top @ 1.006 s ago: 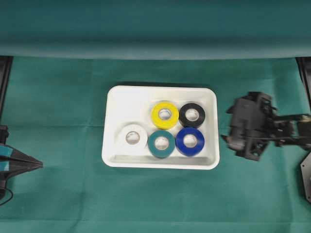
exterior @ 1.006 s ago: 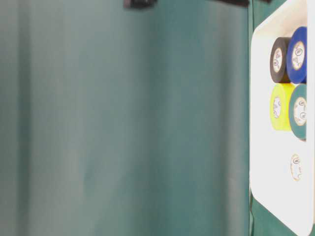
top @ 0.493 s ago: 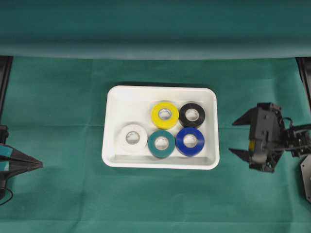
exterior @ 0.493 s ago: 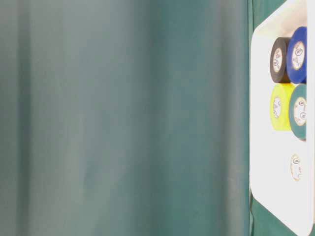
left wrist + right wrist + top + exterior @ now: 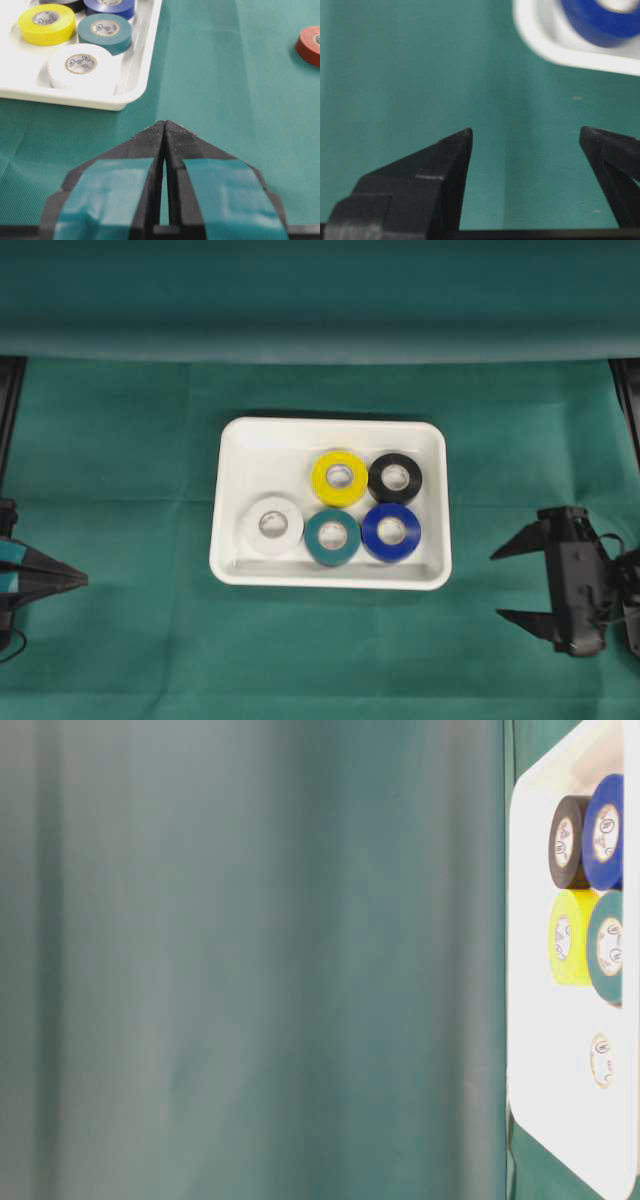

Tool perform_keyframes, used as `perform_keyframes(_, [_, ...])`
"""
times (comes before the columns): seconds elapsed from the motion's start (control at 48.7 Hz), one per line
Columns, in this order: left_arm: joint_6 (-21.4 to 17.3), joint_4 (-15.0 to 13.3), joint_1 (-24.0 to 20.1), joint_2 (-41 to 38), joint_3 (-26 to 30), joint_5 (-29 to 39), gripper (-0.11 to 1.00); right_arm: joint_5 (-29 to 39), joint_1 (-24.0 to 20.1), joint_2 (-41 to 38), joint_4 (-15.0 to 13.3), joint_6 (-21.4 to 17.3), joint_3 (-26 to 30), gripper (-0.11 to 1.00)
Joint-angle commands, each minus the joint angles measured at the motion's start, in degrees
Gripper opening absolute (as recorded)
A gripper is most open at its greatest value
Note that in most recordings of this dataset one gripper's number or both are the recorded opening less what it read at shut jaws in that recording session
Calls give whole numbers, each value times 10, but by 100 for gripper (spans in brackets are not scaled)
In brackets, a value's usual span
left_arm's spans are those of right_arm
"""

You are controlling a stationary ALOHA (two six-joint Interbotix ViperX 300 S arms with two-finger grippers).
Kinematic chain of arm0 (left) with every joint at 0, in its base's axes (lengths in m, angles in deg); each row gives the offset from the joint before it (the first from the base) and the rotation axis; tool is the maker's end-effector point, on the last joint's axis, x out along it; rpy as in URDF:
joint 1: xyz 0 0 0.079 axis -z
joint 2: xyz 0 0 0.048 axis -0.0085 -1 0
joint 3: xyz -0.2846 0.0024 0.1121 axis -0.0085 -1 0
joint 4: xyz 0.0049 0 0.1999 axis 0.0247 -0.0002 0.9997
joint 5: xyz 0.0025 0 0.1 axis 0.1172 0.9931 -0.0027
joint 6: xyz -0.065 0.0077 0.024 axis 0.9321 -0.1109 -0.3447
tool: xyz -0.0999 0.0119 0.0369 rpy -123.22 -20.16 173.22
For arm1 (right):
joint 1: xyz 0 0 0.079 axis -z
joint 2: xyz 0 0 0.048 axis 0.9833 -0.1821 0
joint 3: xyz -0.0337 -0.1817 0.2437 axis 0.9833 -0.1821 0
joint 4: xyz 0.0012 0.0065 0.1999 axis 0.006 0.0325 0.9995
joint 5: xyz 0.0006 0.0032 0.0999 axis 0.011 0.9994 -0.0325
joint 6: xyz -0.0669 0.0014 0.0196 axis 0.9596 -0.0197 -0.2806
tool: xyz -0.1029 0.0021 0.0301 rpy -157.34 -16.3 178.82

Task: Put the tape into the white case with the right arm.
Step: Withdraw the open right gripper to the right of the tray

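Note:
The white case (image 5: 262, 452) lies mid-table and holds several tape rolls: yellow (image 5: 339, 477), black (image 5: 395, 477), white (image 5: 273, 525), teal (image 5: 332, 536) and blue (image 5: 391, 531). My right gripper (image 5: 498, 586) hovers over bare cloth to the lower right of the case, open, with nothing between its pointed fingers. In the right wrist view the right gripper (image 5: 525, 132) frames only cloth, with the case rim (image 5: 535, 40) and the blue roll (image 5: 600, 20) beyond. At the left edge my left gripper (image 5: 84, 581) stays shut and empty. A red tape roll (image 5: 310, 45) lies on the cloth outside the case.
Green cloth covers the table (image 5: 130, 460), with a folded cloth band (image 5: 320, 340) along the back. The table-level view shows mostly a cloth wall (image 5: 250, 960) and the case (image 5: 530, 1020) on its right side.
My right gripper has swung away from the case's right side toward the front right of the table, still open and empty. The rolls and the left gripper have not moved.

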Motion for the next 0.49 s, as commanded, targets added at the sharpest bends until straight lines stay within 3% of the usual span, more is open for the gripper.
perform_keyframes(0.0, [0, 0, -1, -4, 8, -6, 0, -2, -28, 20, 1, 0, -7, 60])
perform_keyframes(0.349, [0, -1, -1, -4, 8, -6, 0, -1, -114, 57, -1, 2, -31, 60])
perform_keyframes(0.472, [0, -1, -1, -4, 8, -6, 0, -1, -127, 55, -1, 1, -30, 60])
